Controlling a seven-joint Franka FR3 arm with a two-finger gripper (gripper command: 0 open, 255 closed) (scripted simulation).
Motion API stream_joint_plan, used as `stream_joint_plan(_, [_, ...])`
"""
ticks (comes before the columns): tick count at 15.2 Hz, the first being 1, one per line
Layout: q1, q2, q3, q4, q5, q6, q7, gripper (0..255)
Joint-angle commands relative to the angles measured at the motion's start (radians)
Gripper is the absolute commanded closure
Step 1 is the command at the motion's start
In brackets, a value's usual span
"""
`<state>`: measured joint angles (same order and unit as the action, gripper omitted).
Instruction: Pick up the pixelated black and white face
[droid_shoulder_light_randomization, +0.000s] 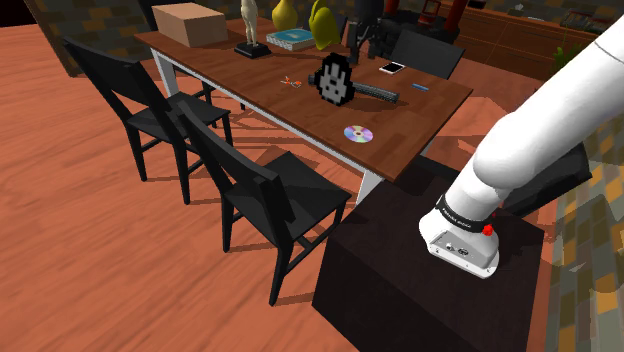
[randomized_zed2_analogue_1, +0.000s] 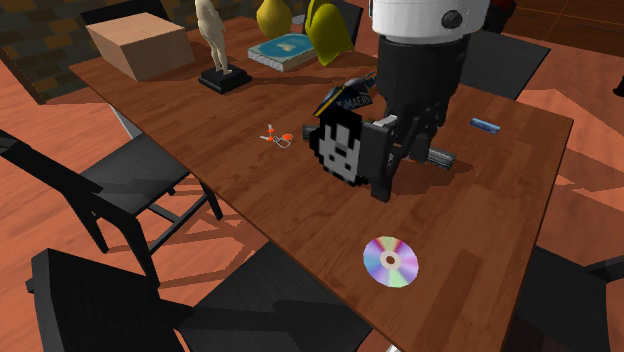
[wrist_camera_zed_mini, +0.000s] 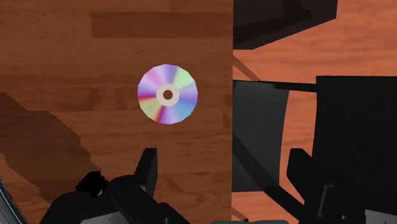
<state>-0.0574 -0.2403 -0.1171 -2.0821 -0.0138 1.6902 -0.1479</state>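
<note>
The pixelated black and white face (droid_shoulder_light_randomization: 335, 80) stands upright near the middle of the wooden table (droid_shoulder_light_randomization: 300, 110). In the second exterior view the face (randomized_zed2_analogue_1: 338, 145) has my black gripper (randomized_zed2_analogue_1: 396, 170) close beside it on that view's right, hanging above the tabletop. The wrist view shows the gripper (wrist_camera_zed_mini: 222, 172) open, its fingers (wrist_camera_zed_mini: 147, 168) wide apart with nothing between them, looking down at the table edge and a shiny disc (wrist_camera_zed_mini: 167, 94).
A disc (randomized_zed2_analogue_1: 390, 262) lies near the table's front edge. A small orange item (randomized_zed2_analogue_1: 278, 135), a flat black object (droid_shoulder_light_randomization: 375, 92), a phone (droid_shoulder_light_randomization: 391, 68), a book (droid_shoulder_light_randomization: 292, 39), a figurine (droid_shoulder_light_randomization: 250, 25) and a box (droid_shoulder_light_randomization: 190, 22) share the table. Black chairs (droid_shoulder_light_randomization: 270, 190) line its side.
</note>
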Motion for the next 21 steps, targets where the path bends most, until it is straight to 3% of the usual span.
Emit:
stream_joint_plan(1, [-0.007, 0.072, -0.016, 0.055, 0.004, 0.018, -0.028, 0])
stream_joint_plan(13, [-0.085, 0.533, -0.08, 0.526, 0.077, 0.01, -0.202, 0])
stream_joint_plan(18, [-0.143, 0.766, -0.081, 0.833, 0.12, -0.064, -0.254, 0])
stream_joint_plan(21, [-0.19, 0.948, -0.074, 1.106, 0.145, -0.154, -0.272, 0])
